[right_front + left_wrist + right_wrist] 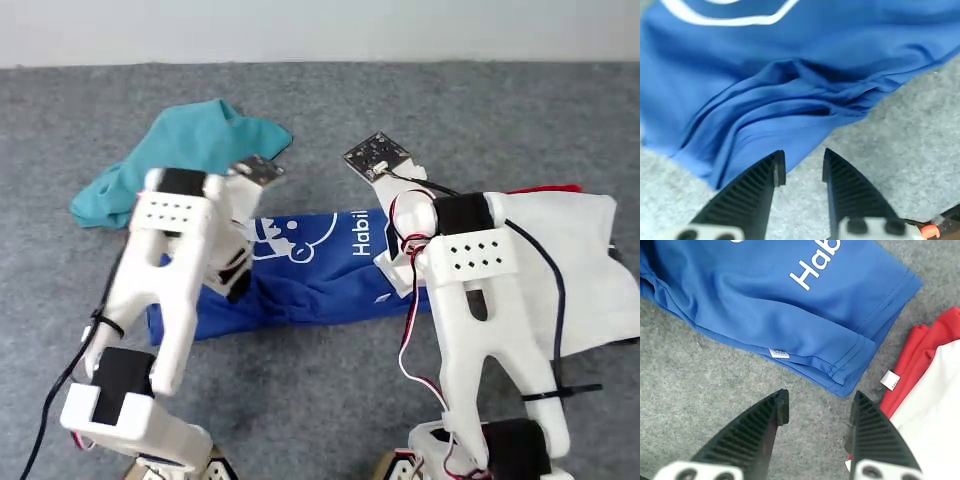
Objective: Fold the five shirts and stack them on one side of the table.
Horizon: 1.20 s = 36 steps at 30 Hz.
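This looks like a robot lab or a place for trying out robots, not a home. Two white plastic robot arms, the left arm (170,280) and the right arm (480,300), stand at a bench (450,110) with a grey fuzzy cover. Loose wires (560,300) and a bare little circuit board (376,155) show on them. Behind is a plain white wall (320,30).

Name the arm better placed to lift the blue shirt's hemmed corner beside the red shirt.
Right. Its jaws stand open just short of that corner of the blue shirt, beside the red shirt; the left jaws are at the bunched edge farther along.
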Available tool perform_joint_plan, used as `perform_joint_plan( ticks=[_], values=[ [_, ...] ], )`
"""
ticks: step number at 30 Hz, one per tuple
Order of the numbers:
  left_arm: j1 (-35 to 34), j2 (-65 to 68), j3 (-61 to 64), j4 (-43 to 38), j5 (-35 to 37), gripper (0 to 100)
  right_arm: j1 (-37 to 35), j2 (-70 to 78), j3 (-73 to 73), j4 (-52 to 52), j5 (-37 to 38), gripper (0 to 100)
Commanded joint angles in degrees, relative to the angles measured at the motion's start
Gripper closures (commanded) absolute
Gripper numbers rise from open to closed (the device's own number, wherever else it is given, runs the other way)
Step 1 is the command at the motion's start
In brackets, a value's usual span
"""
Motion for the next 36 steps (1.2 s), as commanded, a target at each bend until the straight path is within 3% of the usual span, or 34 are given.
perform_joint_plan(
  ticks=[1, 9, 14, 22, 29, 36],
  values=[
    [2.5, -2.5, 0.8, -3.3, 2.7, 87, -0.3, -2.2, -2.2, 0.2, 0.4, 78.6],
    [2.7, -2.0, 1.0, -7.4, 3.2, 87, -0.6, -2.2, -2.2, 0.1, 0.4, 78.6],
    [2.7, 6.0, 0.6, -8.2, 3.3, 87, -0.3, -2.2, -2.2, 0.1, 0.4, 78.6],
    [2.8, 13.4, -4.4, -16.4, 6.1, 88, -0.7, -2.1, -2.1, 0.1, 0.4, 78.6],
    [2.7, 13.0, -4.9, -15.8, 6.3, 88, -0.7, -2.1, -2.1, 0.2, 0.4, 78.6],
    [1.0, 11.9, -10.9, -7.3, 6.1, 88, -0.1, -2.1, -2.1, 0.5, 0.4, 78.6]
  ],
)
